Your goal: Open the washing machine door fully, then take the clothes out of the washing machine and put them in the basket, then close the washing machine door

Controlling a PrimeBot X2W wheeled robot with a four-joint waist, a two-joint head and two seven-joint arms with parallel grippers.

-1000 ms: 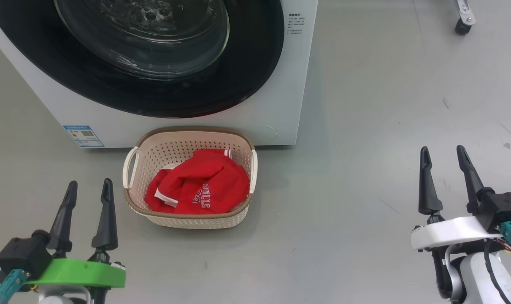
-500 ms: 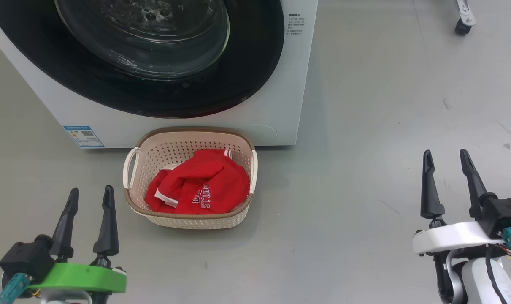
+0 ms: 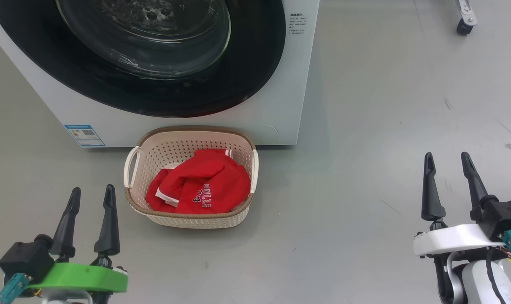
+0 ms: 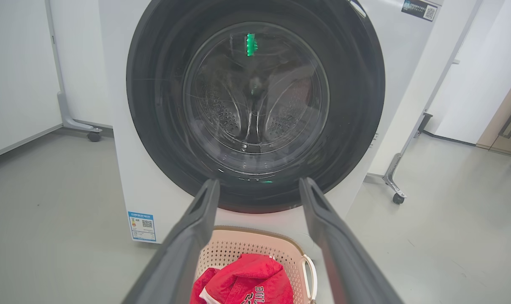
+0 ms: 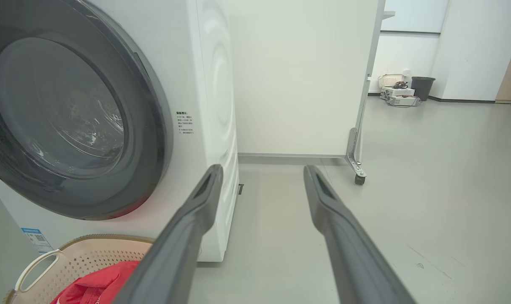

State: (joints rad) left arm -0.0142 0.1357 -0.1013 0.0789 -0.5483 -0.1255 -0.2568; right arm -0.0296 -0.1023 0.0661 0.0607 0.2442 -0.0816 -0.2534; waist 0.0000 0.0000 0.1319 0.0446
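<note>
The white washing machine [image 3: 280, 105] stands at the top left of the head view, and its round black-rimmed door [image 3: 162, 93] lies shut against its front. Through the glass in the left wrist view the steel drum [image 4: 255, 105] looks bare. Just before the machine stands the cream basket [image 3: 154, 147], holding red clothes [image 3: 200, 185] with white "BULLS" lettering. My left gripper [image 3: 91, 196] hovers open over the floor to the basket's left. Far to its right, my right gripper [image 3: 447, 162] is open too, with nothing between its fingers.
Grey floor spreads around the machine and basket. A wheeled frame leg [image 3: 464, 21] stands at the back right, also seen as a castor [image 5: 358, 177] beside a white partition. Far off by the wall sit a dark bin [image 5: 423, 86] and boxes.
Both grippers have drawn back slightly toward the bottom of the head view. The basket, clothes and door have stayed put.
</note>
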